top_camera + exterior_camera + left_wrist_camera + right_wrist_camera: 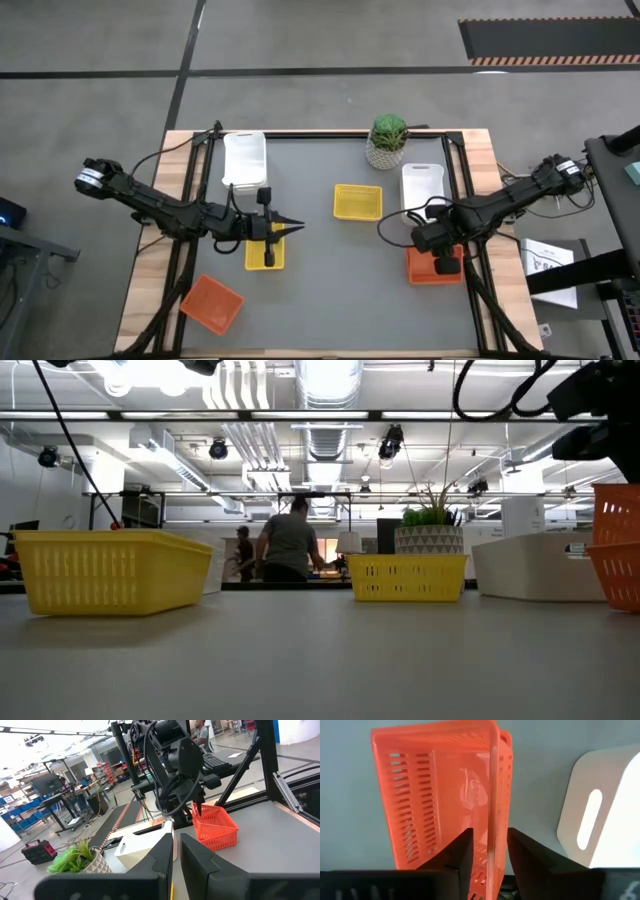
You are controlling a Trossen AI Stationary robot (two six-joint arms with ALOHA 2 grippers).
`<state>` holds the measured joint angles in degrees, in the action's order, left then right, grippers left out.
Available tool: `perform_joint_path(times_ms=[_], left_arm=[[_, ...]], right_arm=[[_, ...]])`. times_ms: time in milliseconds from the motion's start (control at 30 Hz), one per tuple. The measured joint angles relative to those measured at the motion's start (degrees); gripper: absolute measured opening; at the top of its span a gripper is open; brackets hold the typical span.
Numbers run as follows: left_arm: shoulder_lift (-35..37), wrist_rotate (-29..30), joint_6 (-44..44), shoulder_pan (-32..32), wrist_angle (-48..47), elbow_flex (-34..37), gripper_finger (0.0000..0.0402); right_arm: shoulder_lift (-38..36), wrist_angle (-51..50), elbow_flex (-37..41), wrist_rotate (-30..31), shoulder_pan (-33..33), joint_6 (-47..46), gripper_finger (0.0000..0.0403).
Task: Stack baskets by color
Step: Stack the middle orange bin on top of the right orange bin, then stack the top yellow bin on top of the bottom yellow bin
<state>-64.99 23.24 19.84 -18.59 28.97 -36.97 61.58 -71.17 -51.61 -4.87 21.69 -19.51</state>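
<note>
An orange basket (435,795) sits tilted in a second orange basket (620,575) at the table's right. My right gripper (490,855) points down over it, open, one finger inside and one outside its long wall. My left gripper (298,227) is shut and empty, pointing level toward the table's right, above a yellow basket (262,253) that rests on its base. Another yellow basket (357,201) sits at the centre. White baskets stand at the far left (245,158) and at the right (423,185). A third orange basket (212,302) lies at the near left. My right gripper straddles the upper orange basket's long wall at its rim (493,827) from above, fingers pointing down. A gap shows on each side of the wall, and I cannot tell whether either finger touches it. The basket rests tilted in the orange basket below.
A green potted plant (387,140) stands at the far edge between the centre yellow basket and the right white basket. The grey mat (330,300) lies bare at the near middle. Black frame posts (470,200) run along both sides. People stand in the room beyond the table.
</note>
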Motion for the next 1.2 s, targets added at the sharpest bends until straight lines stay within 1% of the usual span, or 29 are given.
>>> perform_joint_path(times_ms=[133, 233, 333, 500, 567, 733, 800, 1100, 1200], left_arm=[[0.0, -0.02, 0.0, 0.0, 0.02, 0.0, 0.0017], [0.0, 0.0, 0.0, 0.0, 0.02, 0.0, 0.0017], [0.0, 0.0, 0.0, 0.0, 0.02, 0.0, 0.0017], [0.0, 0.0, -0.02, 0.0, 0.02, 0.0, 0.0017], [0.0, 0.0, -0.02, 0.0, 0.02, 0.0, 0.0017], [0.0, -0.02, -0.04, 0.0, 0.02, 0.0, 0.0017], [0.0, -0.01, -0.04, 0.0, 0.02, 0.0, 0.0017], [0.0, -0.02, -0.09, 0.02, -0.03, 0.0, 0.0017], [0.0, -0.02, -0.09, 0.01, -0.02, 0.17, 0.0017]], right_arm=[[0.09, -1.35, -2.25, 0.44, 0.0, -1.01, 0.0118], [0.06, -1.85, -3.57, 0.49, 0.0, -2.31, 0.0105], [0.06, -2.01, -4.07, 0.49, 0.0, -3.05, 0.0079], [0.09, -2.13, -3.41, 0.49, 0.0, -2.94, 0.0022], [0.09, -2.04, -3.1, 0.63, 0.01, -2.62, 0.0012], [0.4, -1.41, -2.24, 2.28, 0.0, -2.72, 0.0009], [0.56, -1.17, -2.19, 3.84, 0.01, -3.04, 0.0009], [0.75, -0.14, -2.83, 4.57, 0.0, -3.01, 0.0009], [0.68, 3.74, -2.92, 6.3, 0.02, -3.03, 0.0009]])
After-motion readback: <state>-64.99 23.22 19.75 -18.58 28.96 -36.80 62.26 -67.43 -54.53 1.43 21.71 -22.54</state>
